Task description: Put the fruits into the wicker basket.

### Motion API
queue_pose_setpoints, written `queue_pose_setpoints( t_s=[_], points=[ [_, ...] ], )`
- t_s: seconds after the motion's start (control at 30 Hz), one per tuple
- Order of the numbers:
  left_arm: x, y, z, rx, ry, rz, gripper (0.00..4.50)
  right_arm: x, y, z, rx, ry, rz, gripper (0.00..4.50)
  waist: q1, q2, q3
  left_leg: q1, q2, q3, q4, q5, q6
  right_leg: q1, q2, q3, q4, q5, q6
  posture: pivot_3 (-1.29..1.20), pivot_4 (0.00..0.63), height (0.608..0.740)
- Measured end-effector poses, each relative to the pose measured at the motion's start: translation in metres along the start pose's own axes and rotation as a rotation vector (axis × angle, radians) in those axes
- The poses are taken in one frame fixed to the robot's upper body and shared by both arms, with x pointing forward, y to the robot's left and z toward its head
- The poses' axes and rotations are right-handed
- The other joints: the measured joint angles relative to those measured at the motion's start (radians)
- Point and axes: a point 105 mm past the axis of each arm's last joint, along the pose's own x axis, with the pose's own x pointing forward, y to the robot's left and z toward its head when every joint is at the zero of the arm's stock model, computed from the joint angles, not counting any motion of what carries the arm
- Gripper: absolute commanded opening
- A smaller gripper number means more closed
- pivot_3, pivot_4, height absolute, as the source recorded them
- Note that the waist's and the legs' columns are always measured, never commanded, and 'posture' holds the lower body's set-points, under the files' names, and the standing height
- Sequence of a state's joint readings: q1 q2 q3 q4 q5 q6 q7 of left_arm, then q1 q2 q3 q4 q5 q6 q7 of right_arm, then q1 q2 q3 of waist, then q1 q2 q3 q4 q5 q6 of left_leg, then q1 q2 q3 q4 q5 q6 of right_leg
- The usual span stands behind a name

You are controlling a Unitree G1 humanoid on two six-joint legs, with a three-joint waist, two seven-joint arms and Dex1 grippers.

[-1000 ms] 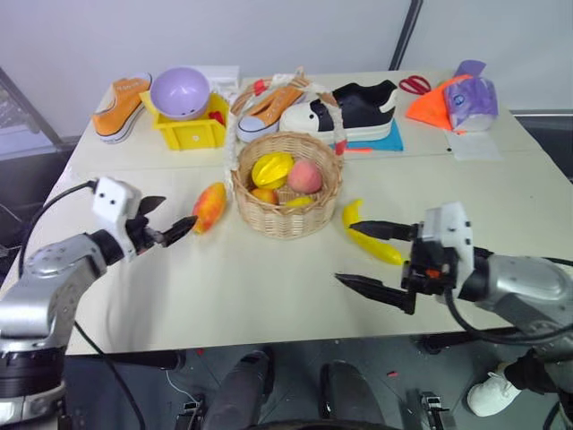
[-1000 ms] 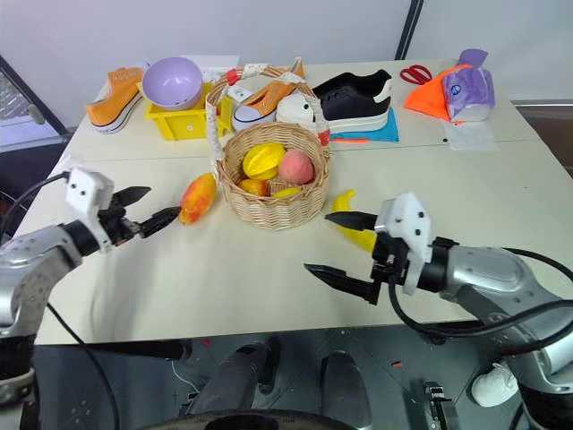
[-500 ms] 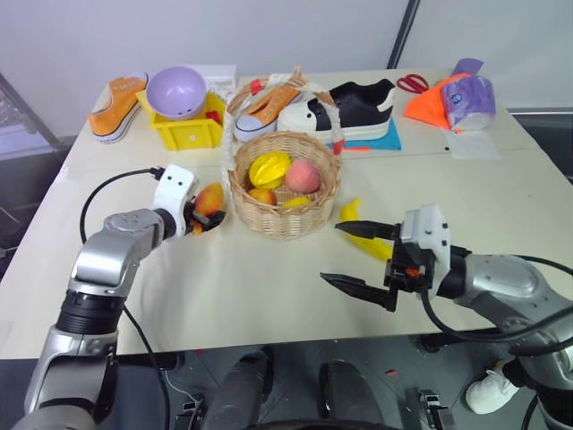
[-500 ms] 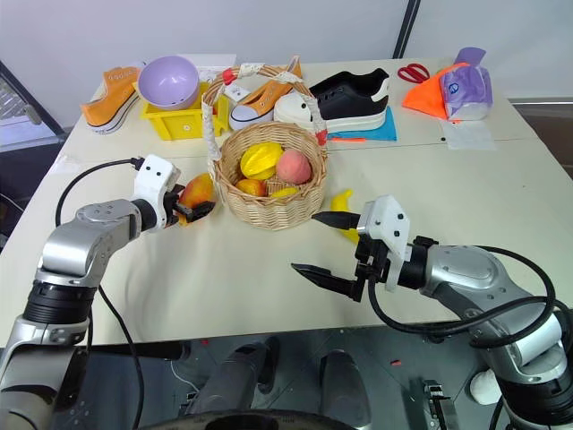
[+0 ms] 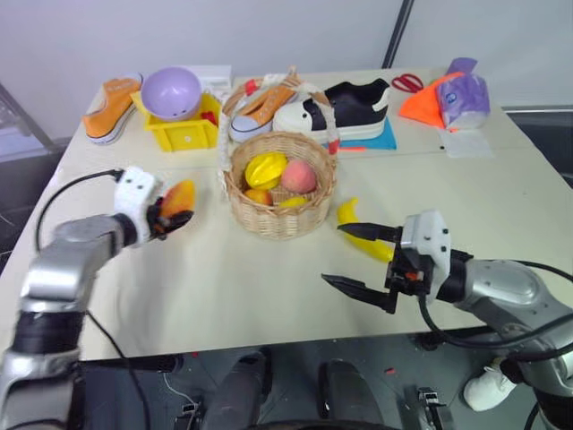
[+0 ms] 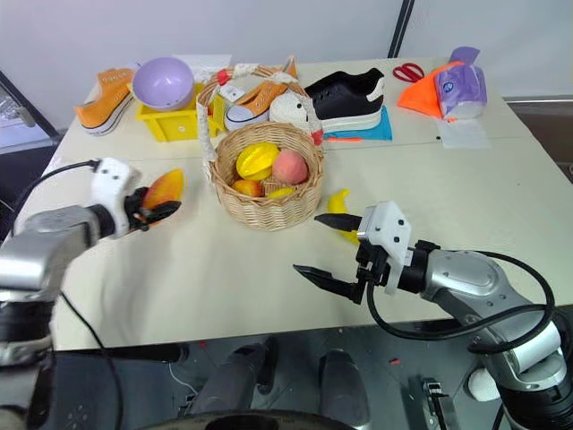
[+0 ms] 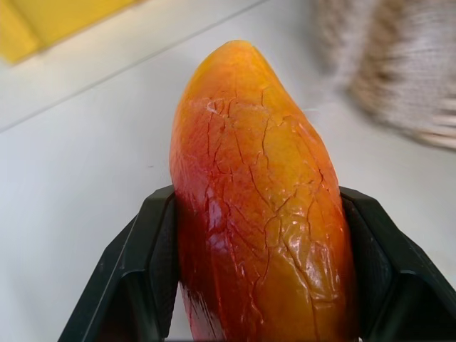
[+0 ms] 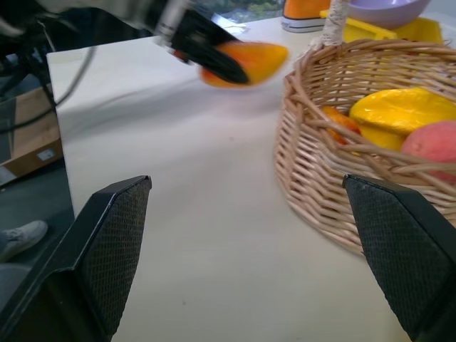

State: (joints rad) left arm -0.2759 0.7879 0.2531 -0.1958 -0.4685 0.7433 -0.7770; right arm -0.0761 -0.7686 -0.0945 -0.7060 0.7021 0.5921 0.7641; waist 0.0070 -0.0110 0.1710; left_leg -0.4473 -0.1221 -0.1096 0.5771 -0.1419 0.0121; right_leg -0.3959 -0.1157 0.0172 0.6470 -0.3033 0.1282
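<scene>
— So where is the mango [image 7: 260, 206] right now?

— Clamped between the two black fingers [image 7: 146, 274] of the left gripper [image 5: 172, 218], held up off the table [image 5: 269, 278] to the left of the wicker basket [image 5: 279, 215]. Its yellow end points away from the wrist, and the fingers press on both of its red sides.

— And the banana [image 5: 362, 237]?

— Lying flat on the table just right of the basket, near its wall. I cannot tell whether it touches the wicker.

— What about the other arm?

— The right gripper [image 5: 363, 260] hangs over the near part of the table with its fingers spread wide and nothing between them. The upper finger reaches over the banana's near end; the lower one points left over bare table.

— Anything in the basket already?

— Yes: a yellow star-shaped fruit [image 5: 269, 167], a pink peach [image 5: 299, 176], and some smaller orange and yellow pieces lower down. Its arched handle [image 6: 260, 76] rises at the back.

— Behind it?

— An orange sneaker [image 5: 260, 106] and a black-and-white sneaker [image 5: 345, 106], with a yellow bin [image 5: 183, 133] holding a purple bowl [image 5: 172, 91] farther left.
</scene>
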Motion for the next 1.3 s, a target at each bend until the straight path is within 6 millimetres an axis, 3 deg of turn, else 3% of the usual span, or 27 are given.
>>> queue_pose_setpoints(
  t_s=[0.1,0.17,0.33,0.43,0.57,0.6,0.73,0.87,1.03,1.2,1.3],
  points=[
    [-0.008,-0.041,0.048,0.04,-0.151,-0.222,2.5,-0.002,-0.007,0.002,-0.008,-0.001,-0.003,4.5,0.021,-0.001,0.0,0.001,-0.001,-0.001,0.002,0.0,0.0,0.005,-0.002,-0.003,-0.002,0.0,-0.001,0.0,0.15,0.74],
    [0.008,-0.065,0.07,0.116,-0.181,-0.278,2.5,-0.005,-0.014,0.001,-0.005,0.003,-0.013,4.5,0.035,-0.001,0.0,0.002,-0.001,0.0,0.003,0.0,0.0,0.007,-0.003,-0.003,-0.003,0.0,-0.001,0.0,0.15,0.74],
    [0.066,-0.113,0.089,0.19,-0.175,-0.334,2.5,-0.01,-0.026,-0.001,-0.028,0.019,-0.041,4.5,0.033,-0.003,0.001,0.001,-0.001,0.001,0.005,0.0,0.001,0.008,-0.002,-0.002,-0.002,0.0,0.001,0.0,0.15,0.74],
    [0.089,-0.121,0.099,0.203,-0.169,-0.315,2.5,-0.011,-0.027,-0.004,-0.04,0.029,-0.054,4.5,0.02,-0.003,0.001,-0.002,-0.001,0.002,0.003,0.002,0.003,0.005,-0.001,-0.001,0.001,0.002,0.005,0.0,0.15,0.74],
    [0.106,-0.109,0.095,0.159,-0.124,-0.253,4.3,-0.013,-0.029,-0.012,-0.04,0.061,-0.098,4.5,0.002,-0.003,0.001,-0.002,0.0,0.0,0.0,0.002,0.002,0.002,0.001,-0.002,0.003,0.002,0.006,0.0,0.15,0.74],
    [0.109,-0.107,0.094,0.158,-0.12,-0.248,4.46,-0.014,-0.031,-0.015,-0.04,0.074,-0.118,4.5,0.001,-0.003,0.001,-0.002,0.0,0.0,0.001,0.002,0.002,0.003,0.001,-0.002,0.003,0.002,0.006,0.0,0.15,0.74],
    [0.109,-0.104,0.097,0.185,-0.145,-0.259,4.46,-0.014,-0.037,-0.019,-0.045,0.089,-0.185,4.5,0.005,-0.003,0.001,-0.002,-0.001,0.0,0.003,0.002,0.002,0.004,0.0,-0.002,0.003,0.002,0.006,0.0,0.15,0.74],
    [0.08,-0.114,0.101,0.207,-0.279,-0.42,4.46,-0.018,-0.057,-0.04,-0.042,0.176,-0.312,4.5,0.001,-0.003,0.001,-0.001,-0.001,0.001,0.004,0.002,0.002,0.006,0.0,-0.002,0.002,0.001,0.004,0.0,0.15,0.74],
    [0.041,-0.128,0.082,0.169,-0.308,-0.629,4.46,-0.013,-0.085,-0.075,0.065,0.277,-0.45,4.5,-0.001,-0.002,0.001,0.002,0.0,0.0,0.004,0.002,0.002,0.006,0.0,-0.001,0.004,0.0,0.002,0.0,0.15,0.74],
    [0.027,-0.139,0.072,0.201,-0.284,-0.692,4.46,0.001,-0.101,-0.093,0.182,0.327,-0.501,4.5,0.005,-0.002,0.001,0.003,0.0,0.0,0.004,0.002,0.002,0.005,0.0,-0.002,0.003,0.0,0.002,0.0,0.15,0.74],
    [0.025,-0.141,0.073,0.215,-0.288,-0.69,4.5,0.007,-0.1,-0.096,0.201,0.345,-0.478,3.64,0.006,-0.002,0.001,0.003,-0.001,0.0,0.004,0.002,0.002,0.005,0.0,-0.002,0.003,0.0,0.002,0.0,0.15,0.74]
  ],
)
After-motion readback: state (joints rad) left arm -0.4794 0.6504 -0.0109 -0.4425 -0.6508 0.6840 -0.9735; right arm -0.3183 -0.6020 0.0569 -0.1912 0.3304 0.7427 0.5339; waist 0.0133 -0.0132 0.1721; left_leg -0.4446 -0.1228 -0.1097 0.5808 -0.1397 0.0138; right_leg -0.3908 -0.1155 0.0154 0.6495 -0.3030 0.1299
